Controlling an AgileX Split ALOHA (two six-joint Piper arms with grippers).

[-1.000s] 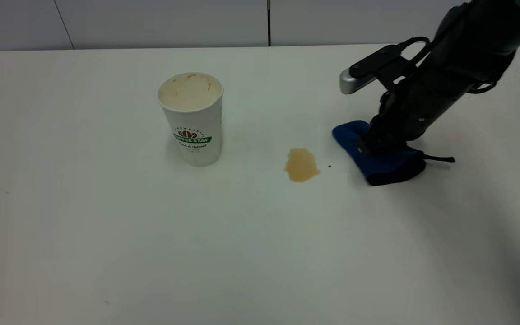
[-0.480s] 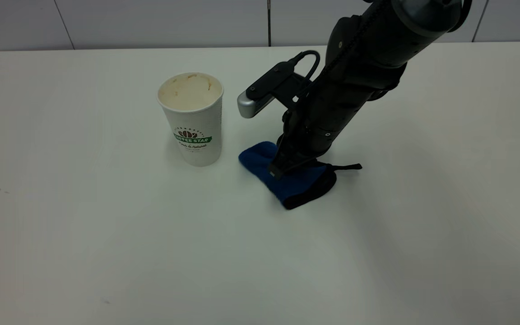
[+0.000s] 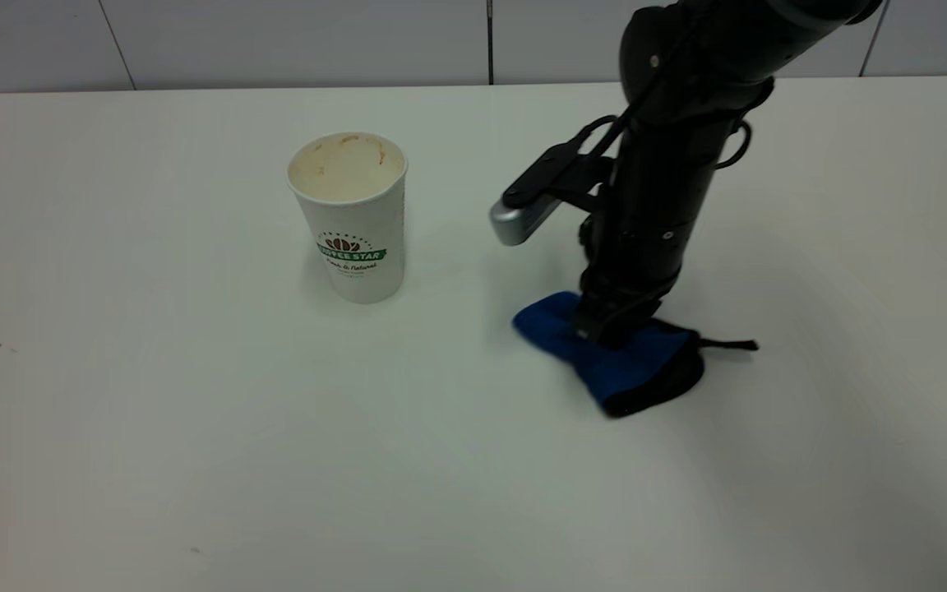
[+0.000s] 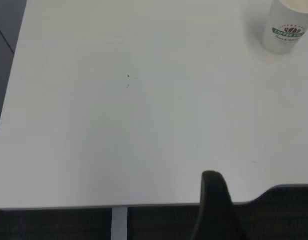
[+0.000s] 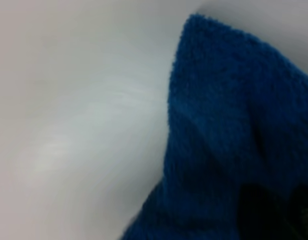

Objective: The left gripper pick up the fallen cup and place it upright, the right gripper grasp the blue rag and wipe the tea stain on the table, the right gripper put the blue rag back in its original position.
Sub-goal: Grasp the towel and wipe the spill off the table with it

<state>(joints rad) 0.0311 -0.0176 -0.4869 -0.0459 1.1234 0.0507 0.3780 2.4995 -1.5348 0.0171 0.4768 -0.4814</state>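
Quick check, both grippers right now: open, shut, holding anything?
Left gripper: only one dark finger shows at the table edge; cannot tell, nothing held that shows.
Right gripper: shut on the blue rag, pressing it on the table.

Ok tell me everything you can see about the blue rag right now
The blue rag is a small royal-blue cloth with a fuzzy, terry-like nap, bunched into a folded lump. A black edge shows along its near side, and a thin black loop tail trails out flat toward the right arm's side. It lies on the white table, to the right of the upright cup and apart from it. The right end effector presses down onto its top.
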